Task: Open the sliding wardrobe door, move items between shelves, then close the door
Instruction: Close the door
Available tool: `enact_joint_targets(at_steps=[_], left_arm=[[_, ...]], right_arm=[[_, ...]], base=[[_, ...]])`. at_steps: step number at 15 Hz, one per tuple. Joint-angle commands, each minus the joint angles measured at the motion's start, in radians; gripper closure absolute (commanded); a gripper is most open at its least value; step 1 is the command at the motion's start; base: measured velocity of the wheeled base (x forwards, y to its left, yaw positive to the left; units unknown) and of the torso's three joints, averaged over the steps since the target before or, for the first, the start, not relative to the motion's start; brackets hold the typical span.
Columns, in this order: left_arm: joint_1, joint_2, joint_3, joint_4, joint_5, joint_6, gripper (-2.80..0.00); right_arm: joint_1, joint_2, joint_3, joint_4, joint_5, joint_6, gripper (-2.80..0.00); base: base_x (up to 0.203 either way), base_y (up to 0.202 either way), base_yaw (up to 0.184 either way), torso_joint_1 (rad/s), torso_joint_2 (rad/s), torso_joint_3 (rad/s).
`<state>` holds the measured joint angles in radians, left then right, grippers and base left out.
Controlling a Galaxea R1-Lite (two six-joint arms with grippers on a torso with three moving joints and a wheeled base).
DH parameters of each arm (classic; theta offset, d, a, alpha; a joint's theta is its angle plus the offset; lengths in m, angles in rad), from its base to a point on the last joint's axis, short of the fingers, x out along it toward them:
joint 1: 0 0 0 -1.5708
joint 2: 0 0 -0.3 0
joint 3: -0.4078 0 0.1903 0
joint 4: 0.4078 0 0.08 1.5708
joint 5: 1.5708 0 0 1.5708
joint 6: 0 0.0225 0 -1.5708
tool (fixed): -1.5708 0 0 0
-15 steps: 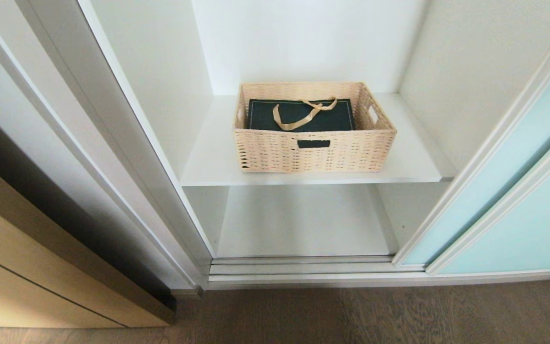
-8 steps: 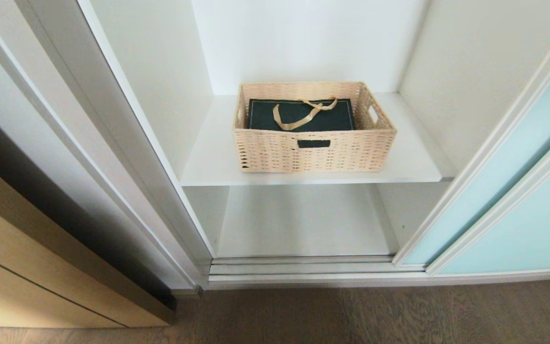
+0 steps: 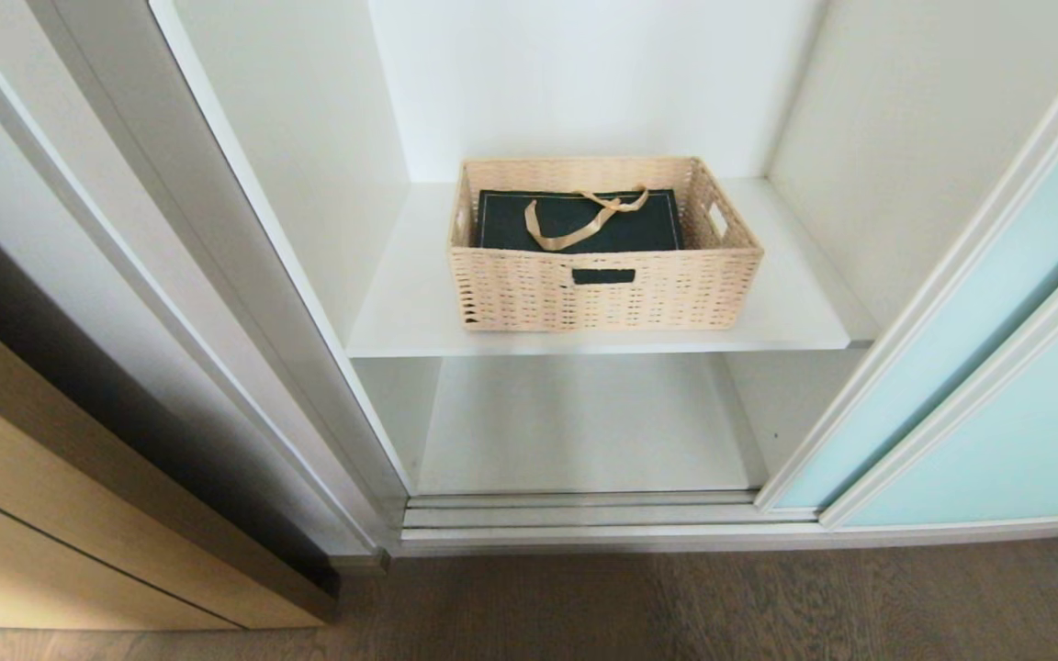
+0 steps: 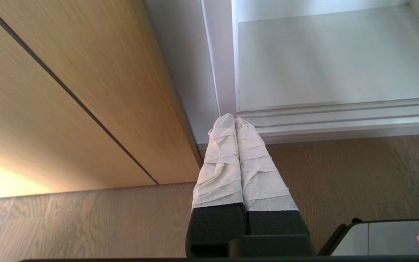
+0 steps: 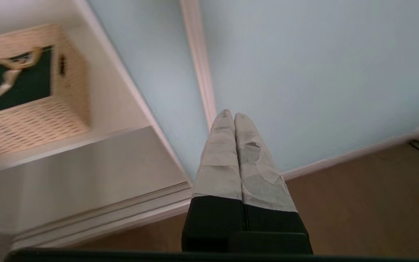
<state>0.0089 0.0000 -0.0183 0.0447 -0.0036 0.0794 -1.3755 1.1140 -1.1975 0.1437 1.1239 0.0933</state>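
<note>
**A:** Right end effector (image 5: 234, 115), fingers pressed together and holding nothing, points at the sliding wardrobe door (image 5: 304, 72), its tips close to the white frame strip between the frosted panes. Nothing in the head view has shifted over the last second; neither arm shows there.

**B:** And the left?

**A:** Left end effector (image 4: 235, 122) is parked low over the wood floor (image 4: 86, 218), also pinched closed and empty, beside the light wood cabinet front (image 4: 86, 91) and just short of the door track (image 4: 340, 120).

**B:** Where do the items stand?

**A:** Further in, the lower shelf (image 3: 584, 422) lies bare. Above it, the wicker basket (image 3: 602, 294) sits on the upper shelf (image 3: 400, 312), the dark green gift bag (image 3: 575, 225) lying flat inside with its gold ribbon on top. The door is pushed aside to the right, leaving the bay open.

**B:** So what stage is this?

**A:** Judging by the layout, either the door has only just been opened or closing comes next; I cannot tell which.
</note>
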Motion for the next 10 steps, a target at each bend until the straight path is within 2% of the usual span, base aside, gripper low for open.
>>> enact_joint_targets(at_steps=[1,3,6,8,10], left_arm=[[0.0,0.002,0.0,0.0,0.001,0.0,0.0],[0.0,0.002,0.0,0.0,-0.001,0.0,0.0],[0.0,0.002,0.0,0.0,0.0,0.001,0.0],[0.0,0.002,0.0,0.001,0.0,0.0,0.0],[0.0,0.002,0.0,0.0,0.0,0.0,0.0]], right_arm=[[-0.019,0.074,-0.038,-0.003,0.067,0.0,0.0],[-0.042,0.123,-0.05,-0.006,0.147,-0.001,0.0],[-0.035,0.201,-0.068,-0.002,0.244,0.006,0.0],[-0.008,0.249,-0.12,0.001,0.278,0.008,0.0],[0.053,0.296,-0.178,0.012,0.284,0.01,0.0]], base=[[0.0,0.0,0.0,0.0,0.0,0.0],[0.0,0.0,0.0,0.0,0.0,0.0],[0.0,0.0,0.0,0.0,0.0,0.0],[0.0,0.0,0.0,0.0,0.0,0.0],[0.0,0.0,0.0,0.0,0.0,0.0]])
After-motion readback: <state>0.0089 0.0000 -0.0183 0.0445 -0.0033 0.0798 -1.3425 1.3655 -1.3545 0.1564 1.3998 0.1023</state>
